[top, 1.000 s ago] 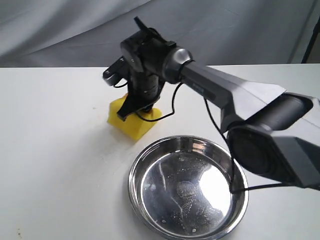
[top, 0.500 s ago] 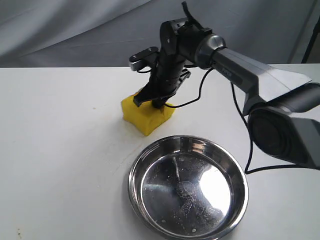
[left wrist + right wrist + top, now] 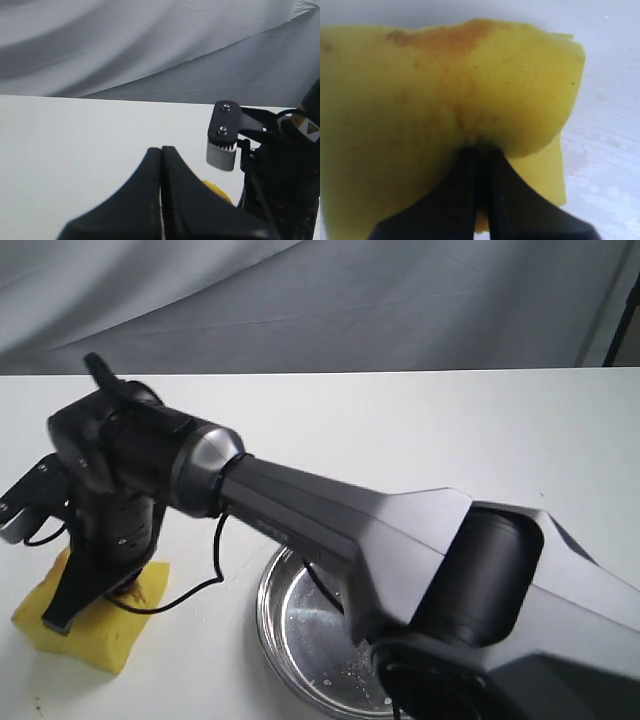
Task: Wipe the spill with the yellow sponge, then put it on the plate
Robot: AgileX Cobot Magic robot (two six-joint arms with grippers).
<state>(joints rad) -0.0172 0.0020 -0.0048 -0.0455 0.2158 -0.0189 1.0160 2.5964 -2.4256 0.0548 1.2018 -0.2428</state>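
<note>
1. Yellow sponge (image 3: 110, 640) sat flat on the surface (image 3: 420, 430), far left.
2. Right gripper (image 3: 95, 600) was clenched on its top. Left gripper (image 3: 161, 152) was closed and empty.
3. Best approach seemed to be even downward pressure while wiping, then a lift clear of the plate (image 3: 268, 620) rim.

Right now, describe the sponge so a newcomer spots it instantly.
In the exterior view, on the white table, look left of the steel plate. The right gripper pinches the sponge, a thick foam block: the only bright yellow thing there, stained orange.
</note>
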